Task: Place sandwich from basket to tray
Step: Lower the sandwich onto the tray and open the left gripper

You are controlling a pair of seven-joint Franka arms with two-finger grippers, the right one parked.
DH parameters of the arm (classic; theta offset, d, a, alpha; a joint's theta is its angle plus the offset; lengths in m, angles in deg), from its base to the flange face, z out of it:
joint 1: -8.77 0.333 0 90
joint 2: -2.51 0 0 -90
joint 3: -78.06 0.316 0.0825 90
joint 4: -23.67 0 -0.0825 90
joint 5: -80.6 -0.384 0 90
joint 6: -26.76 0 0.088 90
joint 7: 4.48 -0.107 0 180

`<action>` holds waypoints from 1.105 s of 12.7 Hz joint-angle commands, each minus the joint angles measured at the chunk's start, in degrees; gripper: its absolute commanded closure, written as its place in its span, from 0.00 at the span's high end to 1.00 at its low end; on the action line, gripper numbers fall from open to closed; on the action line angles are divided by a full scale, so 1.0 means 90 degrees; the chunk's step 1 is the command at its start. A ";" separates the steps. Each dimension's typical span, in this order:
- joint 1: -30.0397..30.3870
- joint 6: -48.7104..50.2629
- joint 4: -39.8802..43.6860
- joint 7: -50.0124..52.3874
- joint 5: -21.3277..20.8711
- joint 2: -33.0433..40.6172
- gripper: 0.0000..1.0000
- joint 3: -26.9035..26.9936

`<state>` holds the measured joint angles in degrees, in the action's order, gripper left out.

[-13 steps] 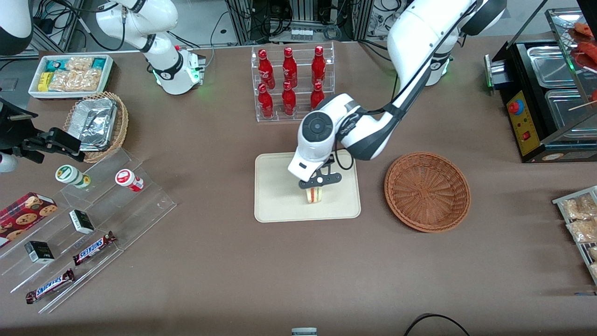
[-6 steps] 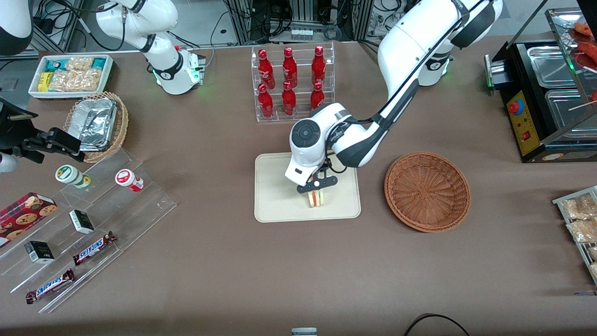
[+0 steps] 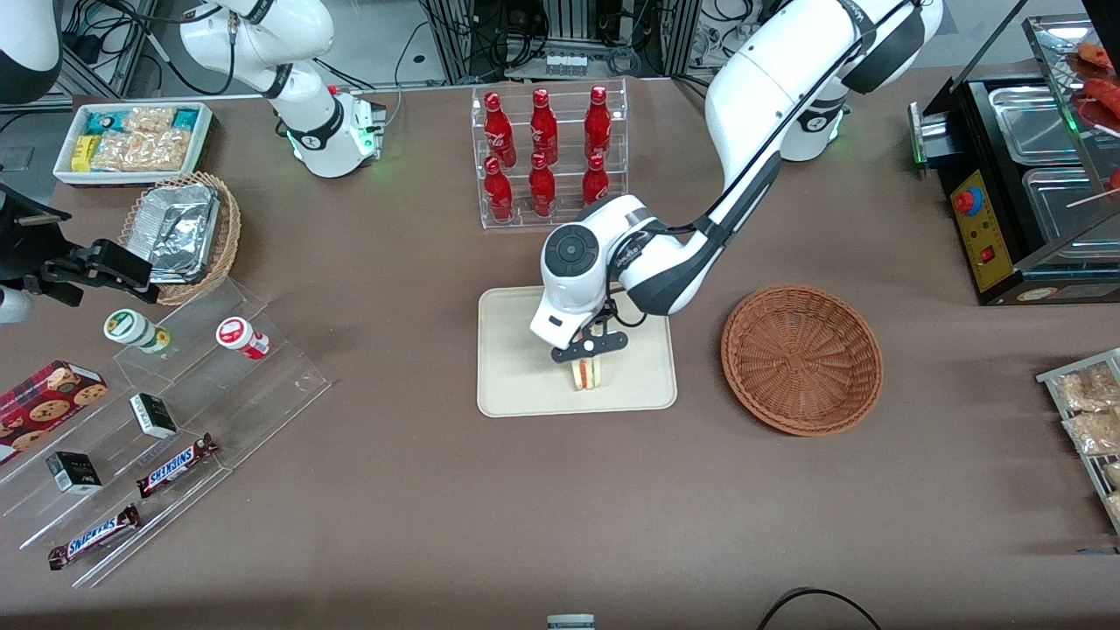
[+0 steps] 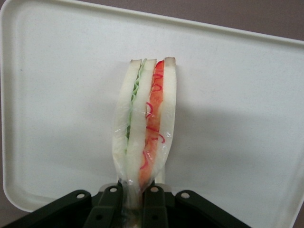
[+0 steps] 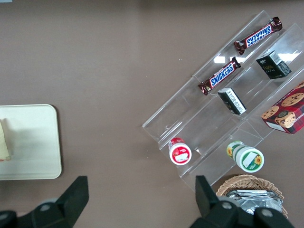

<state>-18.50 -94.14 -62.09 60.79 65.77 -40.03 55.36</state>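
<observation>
The sandwich [image 3: 588, 374] is a clear-wrapped wedge of pale bread with red and green filling [image 4: 145, 137]. It stands edge-up over the cream tray [image 3: 516, 367], near the tray's middle; I cannot tell whether it touches the surface. My gripper [image 3: 589, 354] hangs straight above it and is shut on the sandwich's upper end, one black finger [image 4: 109, 209] on each side of the wrap. The reddish-brown wicker basket [image 3: 801, 359] sits empty on the table beside the tray, toward the working arm's end. In the right wrist view, the sandwich [image 5: 4, 140] shows at the left edge of the picture.
A clear rack of red bottles [image 3: 547, 157] stands farther from the front camera than the tray. Stepped acrylic shelves with snack bars and cups [image 3: 166, 420] lie toward the parked arm's end. A black food warmer [image 3: 1024, 175] and a rack of snack packets [image 3: 1089, 411] sit toward the working arm's end.
The wrist has moved down slightly over the tray, and the held sandwich still shows its filling stripes upright. The grip is unchanged.
</observation>
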 commanded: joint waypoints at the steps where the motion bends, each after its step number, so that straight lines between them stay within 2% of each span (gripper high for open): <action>1: -0.0066 -0.0005 0.0252 -0.0075 -0.0052 -0.0214 0.23 0.0004; 2: -0.0056 -0.0005 0.0271 -0.0085 0.0161 -0.0233 0.80 0.0003; 3: -0.0056 0.0005 0.0300 -0.0085 0.0357 -0.0224 1.00 0.0003; 6: -0.0056 0.0189 0.0485 -0.0056 0.0476 0.0009 1.00 0.0003; 9: 0.0012 0.1086 0.0477 -0.0114 0.0407 0.0565 1.00 0.0042; 12: 0.0441 0.2228 0.0476 -0.1418 0.0476 0.1190 1.00 0.0023; 14: 0.0597 0.2766 0.0428 -0.1686 0.0485 0.1562 1.00 0.0081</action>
<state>-14.64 -72.78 -56.63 48.73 69.19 -29.65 55.62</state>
